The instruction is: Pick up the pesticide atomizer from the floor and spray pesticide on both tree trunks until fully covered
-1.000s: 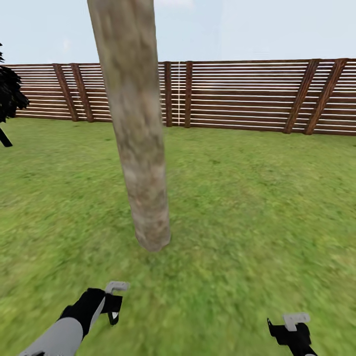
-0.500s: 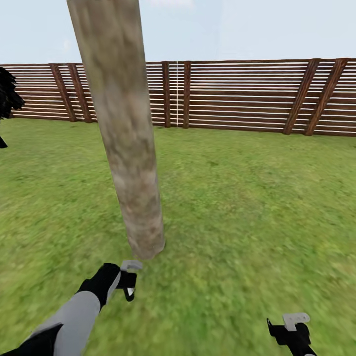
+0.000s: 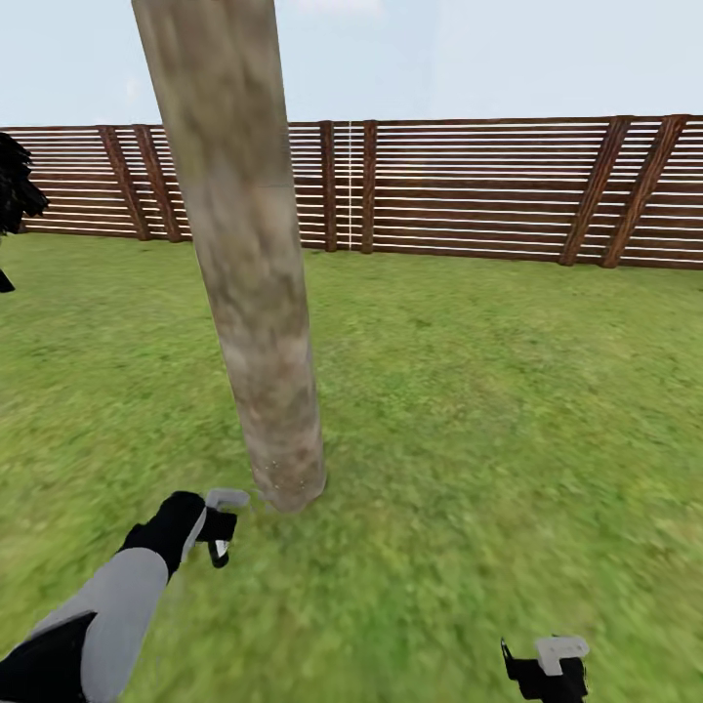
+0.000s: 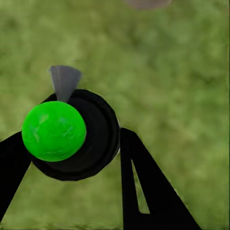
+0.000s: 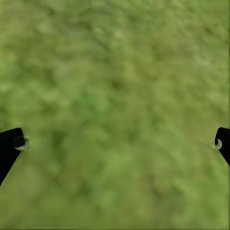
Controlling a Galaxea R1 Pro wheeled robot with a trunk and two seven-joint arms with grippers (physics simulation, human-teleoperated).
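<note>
An outdoor garden, rendered in simulation: a wide green lawn point(image 3: 488, 391) runs back to a brown fence point(image 3: 469, 186) of horizontal wooden slats braced by slanted posts, with pale blue sky above it. A thick tree trunk point(image 3: 249, 264) of mottled grey-brown bark rises from the grass close by, and the dark foliage of a black conifer point(image 3: 15, 195) shows at the far left edge. Both wrist views look down on the same blurred grass

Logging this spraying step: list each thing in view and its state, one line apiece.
left gripper: shut on the pesticide atomizer, near the trunk base
pesticide atomizer: held between the fingers, above grass
tree trunk: upright, a few whitish specks near its base
right gripper: open, empty, over grass
fence: standing, intact
</note>
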